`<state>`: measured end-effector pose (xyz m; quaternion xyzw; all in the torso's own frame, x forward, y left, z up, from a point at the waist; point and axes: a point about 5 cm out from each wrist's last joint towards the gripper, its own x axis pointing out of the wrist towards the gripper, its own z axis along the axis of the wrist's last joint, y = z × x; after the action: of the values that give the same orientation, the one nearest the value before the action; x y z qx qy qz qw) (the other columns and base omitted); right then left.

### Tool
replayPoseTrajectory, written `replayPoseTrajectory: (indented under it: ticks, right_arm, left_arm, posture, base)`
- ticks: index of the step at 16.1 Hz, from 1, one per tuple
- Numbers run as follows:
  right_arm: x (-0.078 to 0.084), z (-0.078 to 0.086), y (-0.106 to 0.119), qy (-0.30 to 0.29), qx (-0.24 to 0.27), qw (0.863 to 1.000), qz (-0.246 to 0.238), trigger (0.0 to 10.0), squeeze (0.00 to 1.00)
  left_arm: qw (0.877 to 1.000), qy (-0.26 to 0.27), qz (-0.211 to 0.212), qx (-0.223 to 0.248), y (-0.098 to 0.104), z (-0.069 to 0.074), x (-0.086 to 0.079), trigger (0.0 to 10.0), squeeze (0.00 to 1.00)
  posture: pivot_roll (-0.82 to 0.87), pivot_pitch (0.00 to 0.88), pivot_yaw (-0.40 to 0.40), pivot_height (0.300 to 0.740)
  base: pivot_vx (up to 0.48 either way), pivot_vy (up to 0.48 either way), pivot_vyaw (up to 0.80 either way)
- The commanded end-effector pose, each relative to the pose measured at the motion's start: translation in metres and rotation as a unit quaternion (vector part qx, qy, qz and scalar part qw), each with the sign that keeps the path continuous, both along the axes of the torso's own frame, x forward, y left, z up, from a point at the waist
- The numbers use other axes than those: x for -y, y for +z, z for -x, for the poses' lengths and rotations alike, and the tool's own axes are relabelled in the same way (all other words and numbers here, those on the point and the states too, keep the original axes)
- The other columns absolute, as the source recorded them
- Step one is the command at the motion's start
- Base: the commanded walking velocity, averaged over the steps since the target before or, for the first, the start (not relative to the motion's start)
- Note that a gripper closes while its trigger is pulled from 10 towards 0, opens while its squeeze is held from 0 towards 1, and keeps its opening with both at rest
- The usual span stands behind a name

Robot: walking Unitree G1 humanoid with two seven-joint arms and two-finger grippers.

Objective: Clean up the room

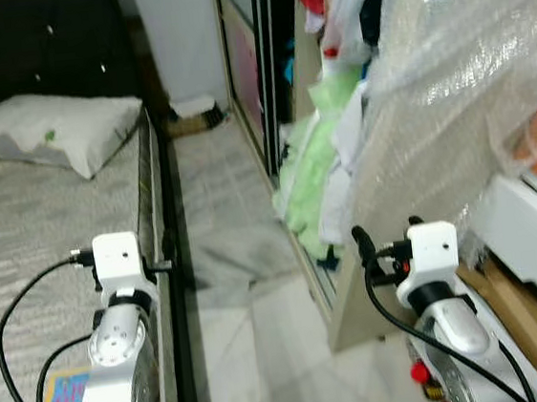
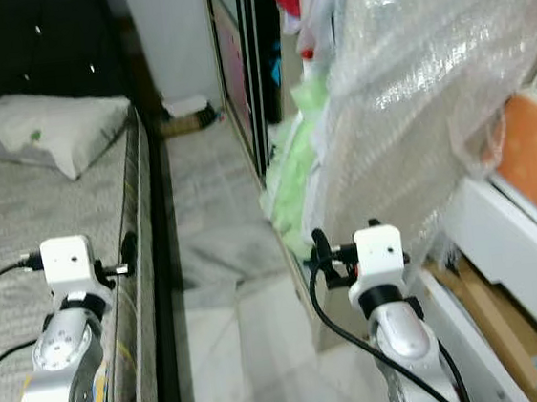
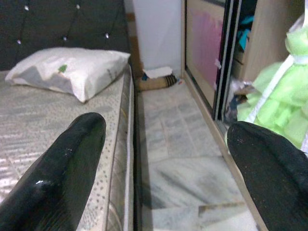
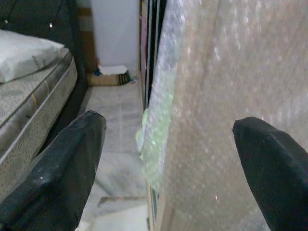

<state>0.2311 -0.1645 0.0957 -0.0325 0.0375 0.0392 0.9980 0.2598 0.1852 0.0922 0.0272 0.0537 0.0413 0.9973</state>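
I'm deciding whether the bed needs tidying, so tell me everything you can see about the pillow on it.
The pillow is white and soft-looking, with grey patches and a small green mark on its cover. It looks plump and a little rumpled. It lies flat at the head of the bed, on the grey patterned mattress, close to the dark tufted headboard. One corner reaches toward the mattress edge by the aisle. Nothing rests on it, and neither gripper is near it.

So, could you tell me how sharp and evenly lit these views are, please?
Both eye views are soft and slightly smeared, with glare on the bubble wrap. The left wrist view is sharper on the pillow, its fingers blurred. The right wrist view is hazy; the bed's headboard sits in shadow.
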Motion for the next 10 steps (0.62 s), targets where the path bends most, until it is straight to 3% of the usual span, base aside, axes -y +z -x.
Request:
replayPoseTrajectory:
  ticks: [1, 10]
  right_arm:
    - [0.0011, -0.0022, 0.0006, -0.001, -0.002, 1.0, -0.002, 10.0, 0.0]
    - [0.0014, -0.0027, 0.0007, -0.001, -0.002, 1.0, -0.004, 10.0, 0.0]
  left_arm:
    - [1.0, 0.002, 0.0, -0.008, -0.0019, -0.0006, -0.0009, 10.0, 0.0]
    - [1.0, 0.003, 0.001, -0.011, -0.0026, -0.0011, -0.0003, 10.0, 0.0]
  posture:
    - [-0.05, 0.0, 0.025, 0.74]
    - [-0.05, 0.0, 0.024, 0.74]
  base:
    - [0.0, 0.0, 0.0]
    - [0.0, 0.0, 0.0]
